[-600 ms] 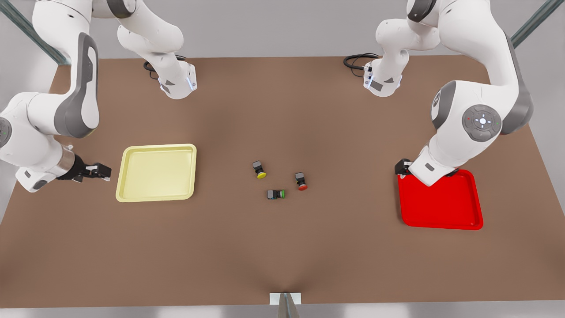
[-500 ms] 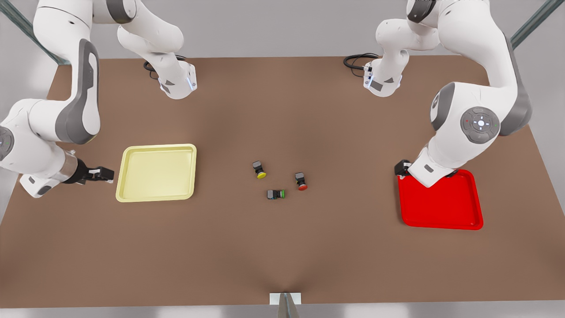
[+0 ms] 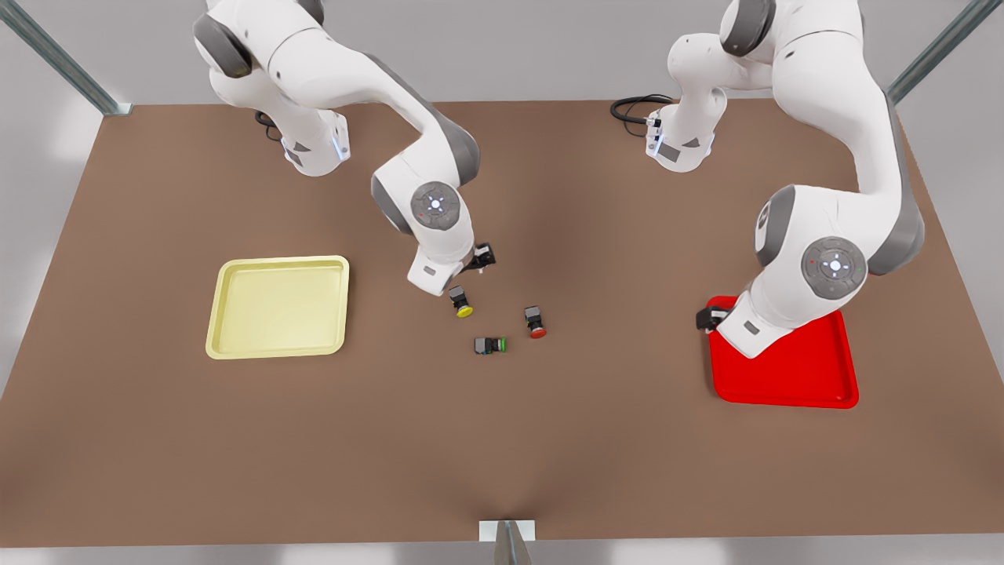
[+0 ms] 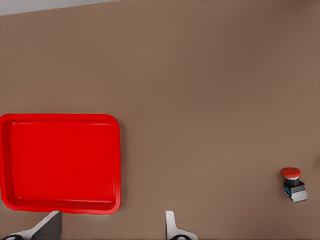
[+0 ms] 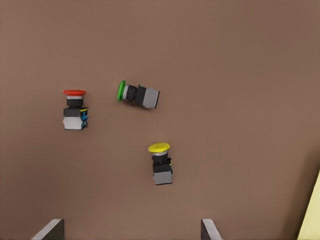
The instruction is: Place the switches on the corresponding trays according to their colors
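Three switches lie mid-table: yellow-capped (image 3: 461,302) (image 5: 161,164), green-capped (image 3: 489,344) (image 5: 138,95) and red-capped (image 3: 536,322) (image 5: 74,110) (image 4: 293,182). The yellow tray (image 3: 278,306) sits at the front view's left, the red tray (image 3: 784,369) (image 4: 60,162) at its right. My right gripper (image 3: 480,259) (image 5: 131,224) hovers open above the table just behind the yellow switch, holding nothing. My left gripper (image 3: 708,318) (image 4: 112,216) hangs open over the red tray's back-left corner, also with nothing in it.
The brown table (image 3: 502,439) has wide bare room in front of the switches and between them and each tray. A strip of the yellow tray's rim (image 5: 312,215) borders the right wrist view. Arm bases and cables stand at the back edge.
The right arm swung from beyond the yellow tray's outer side across to above the switches. The left arm shifted slightly toward the front over the red tray's corner. No switch moved.
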### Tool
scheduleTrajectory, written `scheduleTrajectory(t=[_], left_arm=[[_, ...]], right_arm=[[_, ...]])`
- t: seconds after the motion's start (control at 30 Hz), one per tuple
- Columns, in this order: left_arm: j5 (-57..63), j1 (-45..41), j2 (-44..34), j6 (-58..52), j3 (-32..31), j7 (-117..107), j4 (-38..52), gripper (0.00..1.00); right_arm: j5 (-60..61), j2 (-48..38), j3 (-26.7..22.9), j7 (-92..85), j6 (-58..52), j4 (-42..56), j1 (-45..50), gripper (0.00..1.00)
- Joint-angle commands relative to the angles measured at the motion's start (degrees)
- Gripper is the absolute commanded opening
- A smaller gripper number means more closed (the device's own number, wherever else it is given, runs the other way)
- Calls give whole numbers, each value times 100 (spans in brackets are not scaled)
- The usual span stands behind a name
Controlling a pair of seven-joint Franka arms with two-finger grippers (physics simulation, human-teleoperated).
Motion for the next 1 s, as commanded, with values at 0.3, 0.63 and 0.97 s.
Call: scheduleTrajectory(t=[0.3,0.63,0.97], left_arm=[[-1,0,89,18,0,-9,0,100],[-1,0,247,53,0,-272,0,100],[-10,0,327,132,0,-281,0,100]], right_arm=[[-192,263,94,258,1533,-1525,-28,100],[-886,606,164,417,3854,-2633,87,100],[-904,694,111,346,4030,-2809,16,100]])
